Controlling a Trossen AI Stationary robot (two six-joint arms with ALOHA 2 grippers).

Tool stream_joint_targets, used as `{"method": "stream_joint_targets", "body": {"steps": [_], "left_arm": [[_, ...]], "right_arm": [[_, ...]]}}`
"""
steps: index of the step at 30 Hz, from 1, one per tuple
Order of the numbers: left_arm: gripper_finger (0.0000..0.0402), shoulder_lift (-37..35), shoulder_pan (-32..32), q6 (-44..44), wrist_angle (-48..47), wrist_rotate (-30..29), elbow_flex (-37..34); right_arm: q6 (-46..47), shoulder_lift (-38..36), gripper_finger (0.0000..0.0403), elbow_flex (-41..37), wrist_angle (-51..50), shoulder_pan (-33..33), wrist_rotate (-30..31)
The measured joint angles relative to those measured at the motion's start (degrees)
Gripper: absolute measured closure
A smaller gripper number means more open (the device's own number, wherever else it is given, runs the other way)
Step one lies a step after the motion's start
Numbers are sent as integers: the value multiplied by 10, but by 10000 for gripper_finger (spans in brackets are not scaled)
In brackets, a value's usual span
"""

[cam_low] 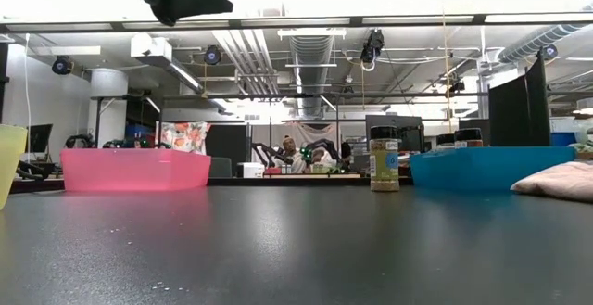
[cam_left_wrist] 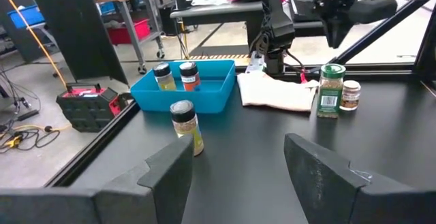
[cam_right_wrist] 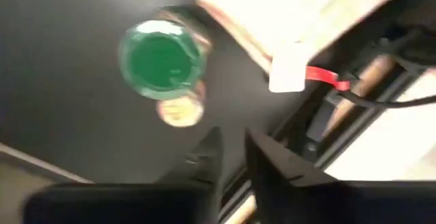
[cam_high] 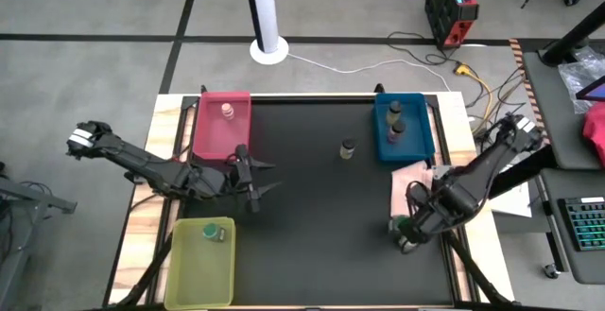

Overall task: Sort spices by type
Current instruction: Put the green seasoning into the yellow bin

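Several small spice jars show. A dark-capped jar (cam_high: 348, 148) (cam_left_wrist: 185, 125) (cam_low: 384, 157) stands alone on the black mat. Two jars (cam_high: 394, 119) stand in the blue tray (cam_high: 423, 131). One pinkish-topped jar (cam_high: 227, 111) is in the red tray (cam_high: 210, 131), and one green-lidded jar (cam_high: 211, 233) is in the yellow-green tray (cam_high: 194, 273). A green-lidded jar (cam_right_wrist: 162, 59) (cam_left_wrist: 330, 88) and a smaller brown jar (cam_right_wrist: 180, 112) (cam_left_wrist: 350, 94) stand together by the pink cloth (cam_high: 416, 174). My left gripper (cam_high: 257, 183) (cam_left_wrist: 235, 163) hovers open near the red tray. My right gripper (cam_high: 405, 240) (cam_right_wrist: 233, 152) is shut above the pair, beside them.
The red tray is at the far left of the mat, the blue tray at the far right and the yellow-green tray at the near left. The pink cloth lies by the right edge. Bare mat (cam_high: 321, 235) spreads through the middle and near side. Cables run along the table's right rim.
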Motion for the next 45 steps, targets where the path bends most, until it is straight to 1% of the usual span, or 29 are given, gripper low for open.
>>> {"method": "stream_joint_targets", "body": {"steps": [1,2,6,14,21,24,31,38,45], "left_arm": [[190,1,0,3,1,0,0],[190,2,0,4,2,0,0],[190,2,0,6,3,0,0],[190,2,0,9,0,0,0],[190,2,0,9,0,0,0],[190,2,0,9,0,0,0],[190,2,0,9,0,0,0],[190,2,0,9,0,0,0],[190,1,0,9,0,7,0]], "right_arm": [[6,3,381,-1,-1,3,2],[13,6,385,-4,-1,4,3],[21,24,392,-22,-4,3,14],[16,52,394,-47,14,3,14],[14,69,394,-47,26,3,45],[11,77,394,-47,45,2,48],[6,77,394,-47,75,2,64],[6,79,394,-47,84,2,77],[-4,79,394,-47,126,2,105]]}}
